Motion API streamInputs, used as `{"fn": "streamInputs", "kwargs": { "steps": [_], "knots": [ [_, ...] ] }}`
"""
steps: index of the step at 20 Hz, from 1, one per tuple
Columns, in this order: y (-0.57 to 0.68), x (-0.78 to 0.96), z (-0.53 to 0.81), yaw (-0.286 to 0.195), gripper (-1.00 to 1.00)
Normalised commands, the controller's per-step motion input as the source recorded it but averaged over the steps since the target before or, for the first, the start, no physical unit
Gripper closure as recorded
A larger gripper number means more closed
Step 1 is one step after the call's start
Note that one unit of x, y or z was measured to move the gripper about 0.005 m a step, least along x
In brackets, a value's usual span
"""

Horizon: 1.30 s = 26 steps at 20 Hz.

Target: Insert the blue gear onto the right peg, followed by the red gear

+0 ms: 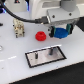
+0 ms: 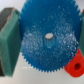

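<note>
My gripper [image 1: 59,33] is shut on the blue gear [image 1: 61,34] and holds it off the white table, beyond the grey black-rimmed plate [image 1: 46,62]. In the wrist view the blue gear [image 2: 47,37] fills the picture, its toothed rim against a green finger pad [image 2: 9,42]. The red gear [image 1: 39,35] lies on the table just to the exterior view's left of the blue one; it also shows in the wrist view [image 2: 75,66]. Two thin dark pegs stand on the plate; the right peg [image 1: 51,50] is bare and stands below and nearer than the held gear.
A beige and dark fixture [image 1: 19,28] stands on the table at the exterior view's left. The arm's white body [image 1: 55,10] hangs over the back of the table.
</note>
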Motion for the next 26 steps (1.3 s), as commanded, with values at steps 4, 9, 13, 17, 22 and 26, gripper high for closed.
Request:
{"fn": "streamInputs", "kwargs": {
  "steps": [4, 9, 13, 17, 22, 26],
  "knots": [
    [-0.36, 0.67, 0.26, 0.000, 1.00],
    [-0.33, 0.61, 0.13, 0.000, 1.00],
    [-0.21, 0.58, 0.04, 0.000, 1.00],
    [-0.09, 0.56, 0.00, 0.000, 1.00],
    [-0.06, 0.31, -0.08, 0.000, 1.00],
    [-0.10, 0.15, -0.18, 0.000, 1.00]
  ]
}}
